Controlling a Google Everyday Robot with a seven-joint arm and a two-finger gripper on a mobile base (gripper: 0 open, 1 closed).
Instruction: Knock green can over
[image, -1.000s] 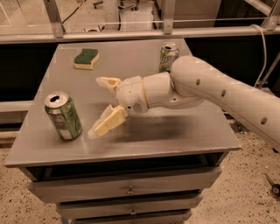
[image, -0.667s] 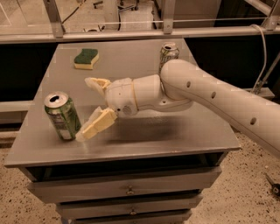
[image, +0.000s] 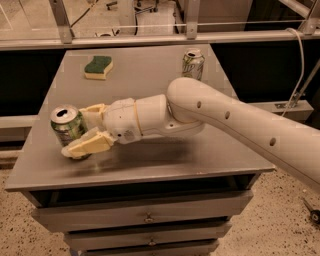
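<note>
Green can is standing upright near the front-left corner of the table, its long axis vertical, and you are straddling it with the gripper, jaws spread and unclenched, the arm reaching in low and level from the right.

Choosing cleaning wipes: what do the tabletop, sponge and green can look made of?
The tabletop: probably brushed metal, grey with a dull sheen. The sponge: yellow foam under a green scouring layer. The green can, inside the open gripper at the front-left corner: likely aluminium, printed body, shiny silver top.
</note>
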